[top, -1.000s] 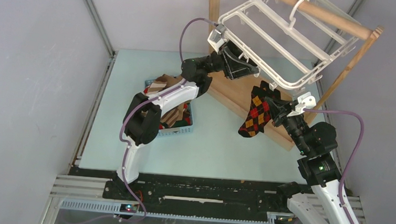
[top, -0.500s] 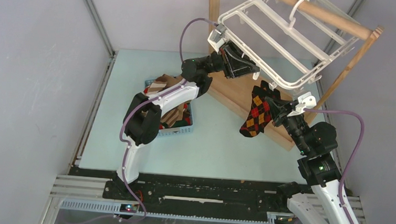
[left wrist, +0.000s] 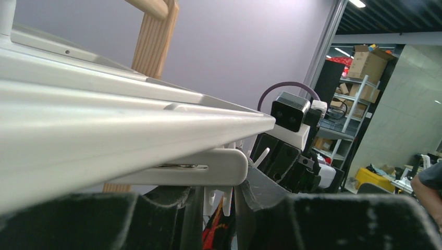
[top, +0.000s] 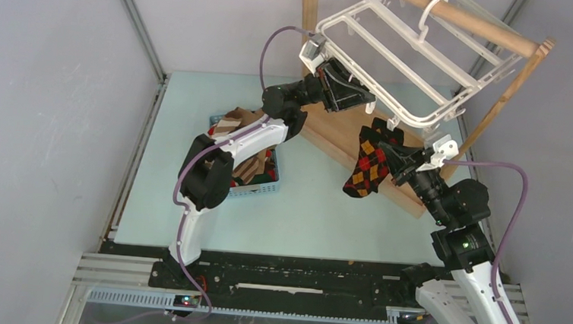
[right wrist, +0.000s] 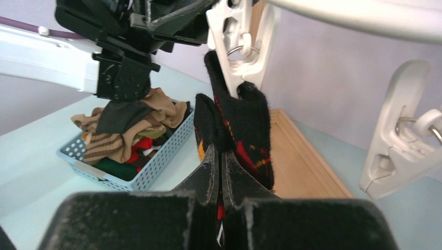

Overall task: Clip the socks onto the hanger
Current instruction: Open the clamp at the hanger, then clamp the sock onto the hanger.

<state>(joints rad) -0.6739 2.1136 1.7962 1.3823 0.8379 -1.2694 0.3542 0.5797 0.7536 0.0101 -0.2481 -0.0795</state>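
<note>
Hanger (left wrist: 104,120): hangs by its top hook from the wooden rail (top: 468,22) at the far right of the cell, with the frame tilted.

Left gripper (top: 360,98): reaches up under the near-left edge of the frame. Closes partway on the upper levers of one clip (right wrist: 237,47), with a finger on each side.

Clip: hangs upright below the frame edge. Overlaps the cuff of the argyle sock (top: 367,164) at its lower end. Cannot be told whether it bites the fabric.

Right gripper (right wrist: 219,174): pinches the sock just below the cuff, fingers pressed together with fabric between them. Holds the cuff up against the clip.

Argyle sock: hangs from the right gripper with the foot below, over the stand's base board (top: 334,141) and off the table (top: 172,123).

Second clip (right wrist: 398,140): hangs free to the right of the first, apart from the sock.

Remaining socks (right wrist: 120,135): lie heaped in the blue basket (right wrist: 164,151) on the table, beneath the left arm and well apart from the held sock.
</note>
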